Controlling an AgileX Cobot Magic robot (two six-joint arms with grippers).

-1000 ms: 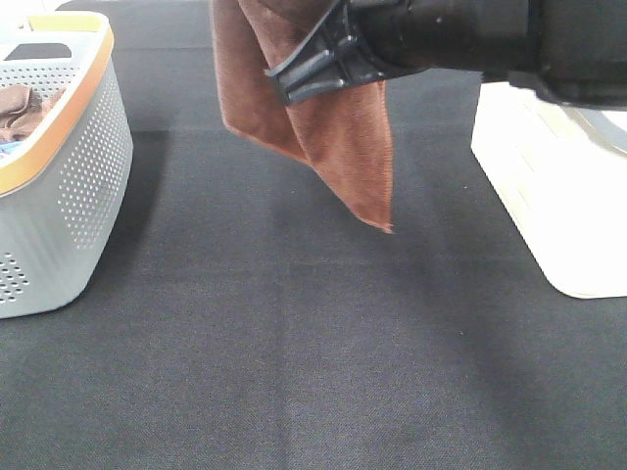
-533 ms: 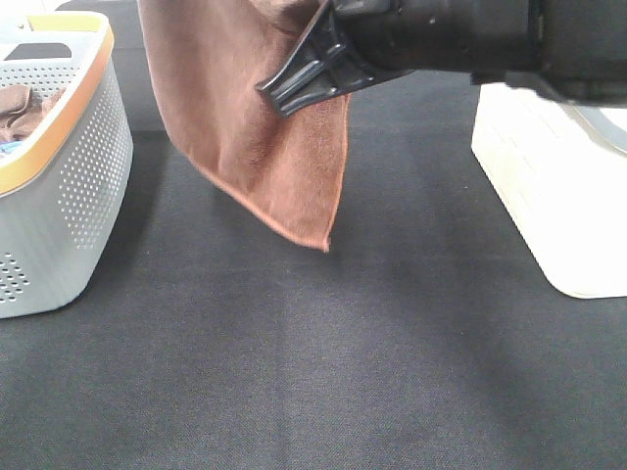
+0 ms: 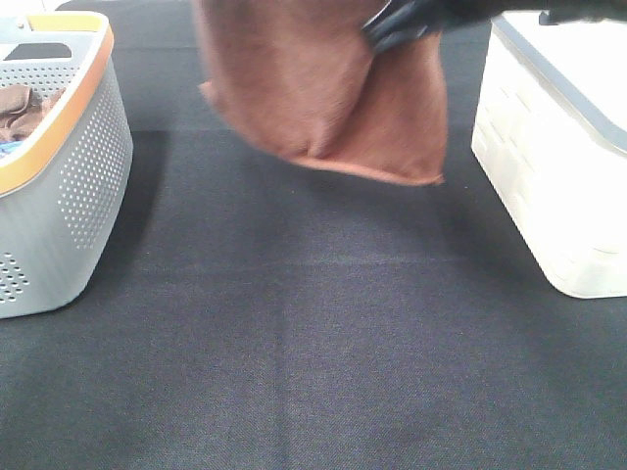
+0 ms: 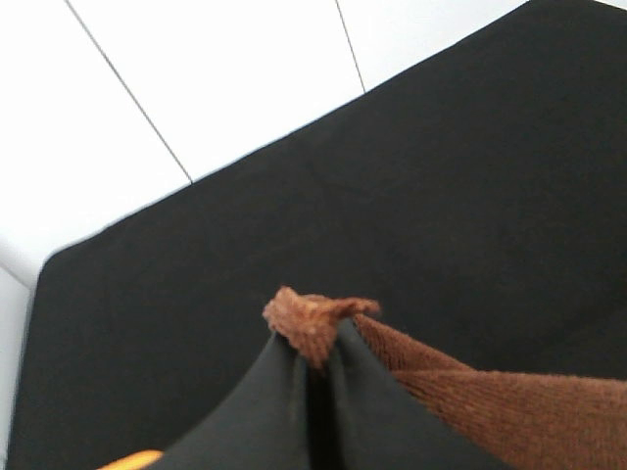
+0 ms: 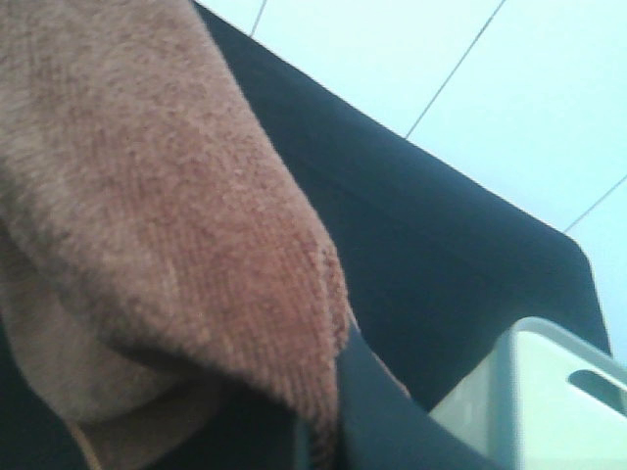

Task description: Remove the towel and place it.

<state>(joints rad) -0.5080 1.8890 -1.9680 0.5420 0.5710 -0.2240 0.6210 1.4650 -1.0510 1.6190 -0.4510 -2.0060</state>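
The reddish-brown towel (image 3: 313,88) hangs in the air above the black table, between the two baskets, spread wide and sagging in the middle. My right gripper (image 3: 392,27) shows at the top edge, shut on the towel's upper right part. In the right wrist view the towel (image 5: 147,196) covers most of the gripper (image 5: 323,431). My left gripper (image 4: 312,357) is shut on a bunched corner of the towel (image 4: 313,318); it is out of the exterior high view. No white tag shows.
A grey perforated basket with an orange rim (image 3: 73,186) stands at the left and holds a darker brown bunched cloth (image 3: 20,108). A white basket (image 3: 558,196) stands at the right, also in the right wrist view (image 5: 529,401). The black table cloth (image 3: 313,372) lies below.
The towel has swung to the right and spread out wider, its lower edge now higher. The right arm has drawn right, mostly out of the exterior high view.
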